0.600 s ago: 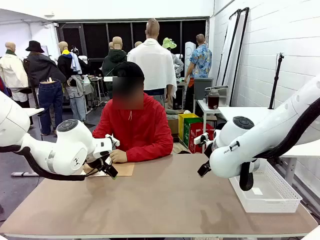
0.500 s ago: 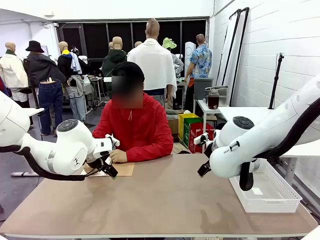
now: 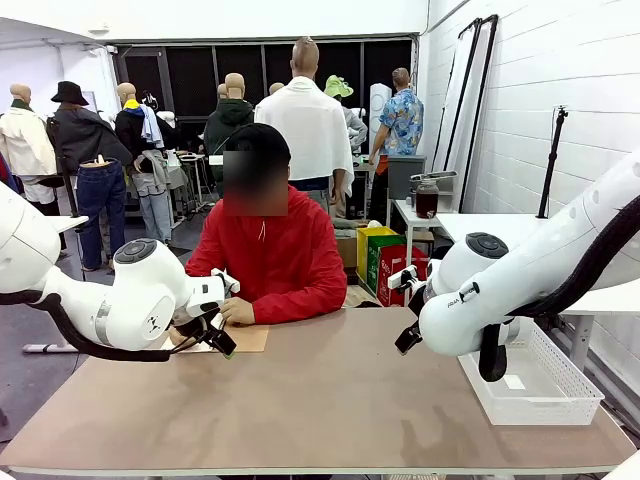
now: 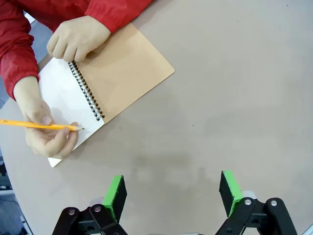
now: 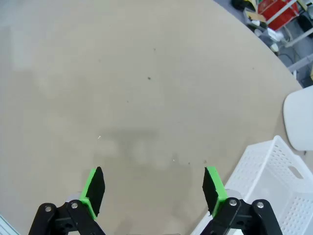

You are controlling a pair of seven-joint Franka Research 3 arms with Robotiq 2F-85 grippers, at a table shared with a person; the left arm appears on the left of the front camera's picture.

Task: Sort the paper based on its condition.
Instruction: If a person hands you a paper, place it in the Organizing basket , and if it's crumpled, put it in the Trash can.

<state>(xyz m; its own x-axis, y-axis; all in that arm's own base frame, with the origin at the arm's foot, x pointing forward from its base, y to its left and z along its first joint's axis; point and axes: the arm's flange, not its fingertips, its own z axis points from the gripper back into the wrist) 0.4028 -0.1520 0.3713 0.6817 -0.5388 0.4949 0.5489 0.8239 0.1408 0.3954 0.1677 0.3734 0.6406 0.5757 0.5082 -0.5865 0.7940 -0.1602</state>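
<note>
No loose white sheet lies on the table; the only paper is a lined white page [image 4: 61,95] still bound in a spiral notebook with a brown cover [image 4: 127,73]. A person's hand [image 4: 49,134] holds a yellow pencil [image 4: 39,125] over that page, and the other hand [image 4: 78,36] rests on the notebook's top edge. My left gripper [image 4: 173,191] hangs open above bare table beside the notebook, also in the front view [image 3: 222,343]. My right gripper [image 5: 152,183] is open over bare table, next to the basket.
A white mesh basket [image 3: 530,375] stands at the table's right side; its corner reaches into the right wrist view [image 5: 274,171]. The person in a red top [image 3: 270,260] sits at the far edge. The brown tabletop [image 3: 320,400] stretches between the arms.
</note>
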